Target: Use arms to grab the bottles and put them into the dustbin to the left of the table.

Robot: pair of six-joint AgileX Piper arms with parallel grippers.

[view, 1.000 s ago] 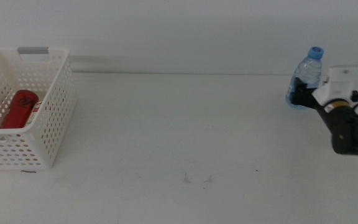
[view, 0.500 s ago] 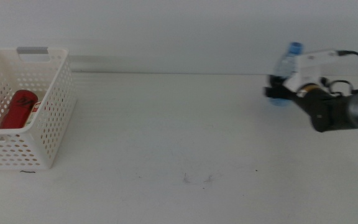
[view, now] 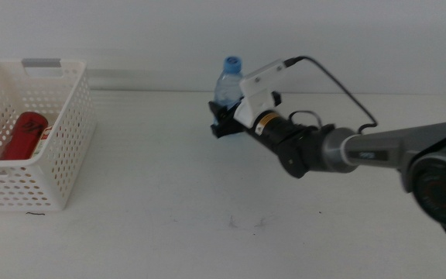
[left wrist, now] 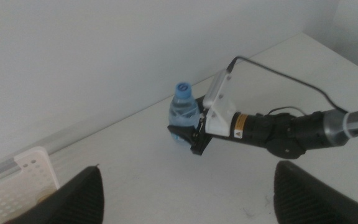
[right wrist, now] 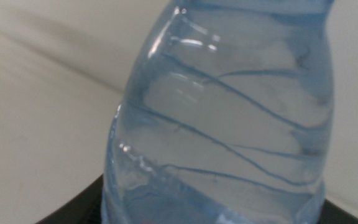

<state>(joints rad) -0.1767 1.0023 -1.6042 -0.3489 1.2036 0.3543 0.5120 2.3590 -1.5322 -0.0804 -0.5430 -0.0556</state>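
My right gripper [view: 224, 122] is shut on the lower body of the clear water bottle [view: 228, 80] with a blue cap and holds it upright over the middle of the table, towards the back. The bottle fills the right wrist view [right wrist: 222, 118]. The left wrist view shows the same bottle [left wrist: 184, 112] with the right arm to its right. The white perforated dustbin [view: 68, 132] stands at the far left with the red can [view: 23, 136] lying inside. My left gripper [left wrist: 188, 168] is open and empty, out of the middle view. The yellow-liquid bottle is not visible.
The white table [view: 169, 194] has faint scuff marks near the front middle. A white wall runs along the table's back edge. The right arm's black cable [view: 339, 85] loops above the arm. A corner of the dustbin [left wrist: 33, 171] shows in the left wrist view.
My right gripper has carried the water bottle from the table's far right to the middle, moving left towards the dustbin. The dustbin and red can have not moved.
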